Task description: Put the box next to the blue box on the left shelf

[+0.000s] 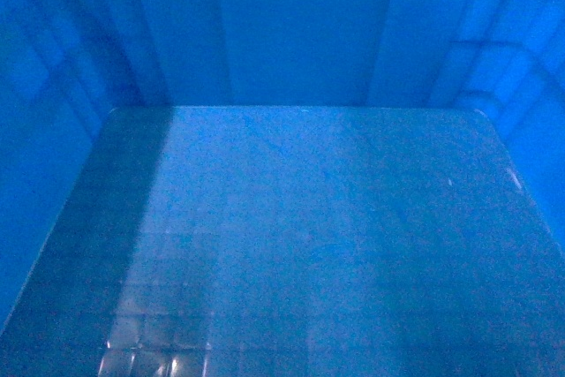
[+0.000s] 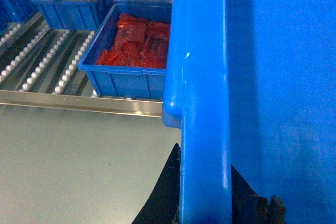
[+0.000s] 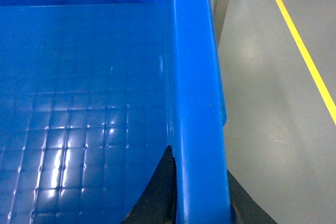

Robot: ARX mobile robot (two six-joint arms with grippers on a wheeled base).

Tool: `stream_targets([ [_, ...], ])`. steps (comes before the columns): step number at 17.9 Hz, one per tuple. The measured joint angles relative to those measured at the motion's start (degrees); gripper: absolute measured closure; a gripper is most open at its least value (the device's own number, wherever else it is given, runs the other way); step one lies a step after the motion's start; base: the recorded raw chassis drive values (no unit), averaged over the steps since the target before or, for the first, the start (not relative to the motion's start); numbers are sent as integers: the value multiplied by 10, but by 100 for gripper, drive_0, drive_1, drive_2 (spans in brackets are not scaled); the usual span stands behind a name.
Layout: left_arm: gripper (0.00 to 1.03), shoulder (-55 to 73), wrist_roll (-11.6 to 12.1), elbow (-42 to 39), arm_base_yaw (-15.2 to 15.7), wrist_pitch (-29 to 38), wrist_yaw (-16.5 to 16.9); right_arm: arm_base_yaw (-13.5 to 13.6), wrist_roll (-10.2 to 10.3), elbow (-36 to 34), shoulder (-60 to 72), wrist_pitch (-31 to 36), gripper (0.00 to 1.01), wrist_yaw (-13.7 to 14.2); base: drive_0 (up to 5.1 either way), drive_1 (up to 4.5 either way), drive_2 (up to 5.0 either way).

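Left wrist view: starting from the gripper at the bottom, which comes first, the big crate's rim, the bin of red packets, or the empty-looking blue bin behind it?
1. Crate rim: clamped in the left gripper, centre.
2. Red-packet bin: on the shelf rollers, upper left of the rim.
3. Back bin: farther in on the shelf, top left.

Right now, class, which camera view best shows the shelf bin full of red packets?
The left wrist-mounted view: only there does the bin of red packets appear, sitting on the roller shelf beyond the carried crate's rim. The head view shows only the crate's inside; the right wrist-mounted view shows crate, floor and a yellow line.
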Motion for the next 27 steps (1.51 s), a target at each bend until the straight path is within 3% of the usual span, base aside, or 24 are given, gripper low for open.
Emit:
stream_targets([
  [27,94,0,0,0,0,0,0,0,0,0,0,1,91,0,-499,237,237],
])
